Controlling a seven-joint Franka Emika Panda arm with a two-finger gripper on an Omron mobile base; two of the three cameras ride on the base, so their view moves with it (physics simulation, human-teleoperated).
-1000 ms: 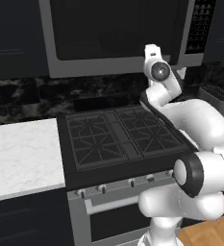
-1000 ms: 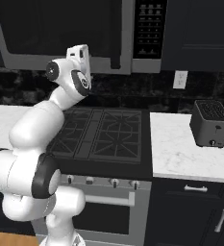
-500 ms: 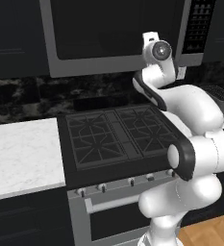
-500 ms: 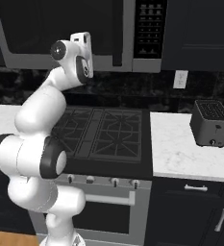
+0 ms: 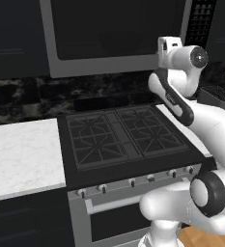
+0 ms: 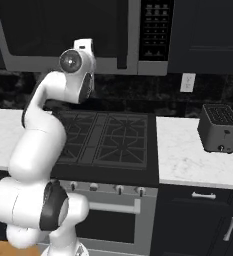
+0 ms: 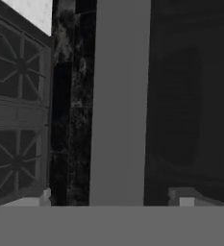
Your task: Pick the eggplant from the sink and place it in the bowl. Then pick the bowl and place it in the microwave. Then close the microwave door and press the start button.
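A: Where was the microwave door (image 5: 116,36)?
B: Shut, right ahead of the pincer (image 7: 111,199), which was spread and carried nothing.
A: And the side views?
B: The right one added a toaster (image 6: 218,128) on the counter (image 6: 198,155), well off to the pincer's side.

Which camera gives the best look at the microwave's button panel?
The right base view: the button panel faces the camera there, rows of buttons readable. The left base view catches it at the top right edge, narrower and slanted. The hand view looks along the microwave's grey frame instead.
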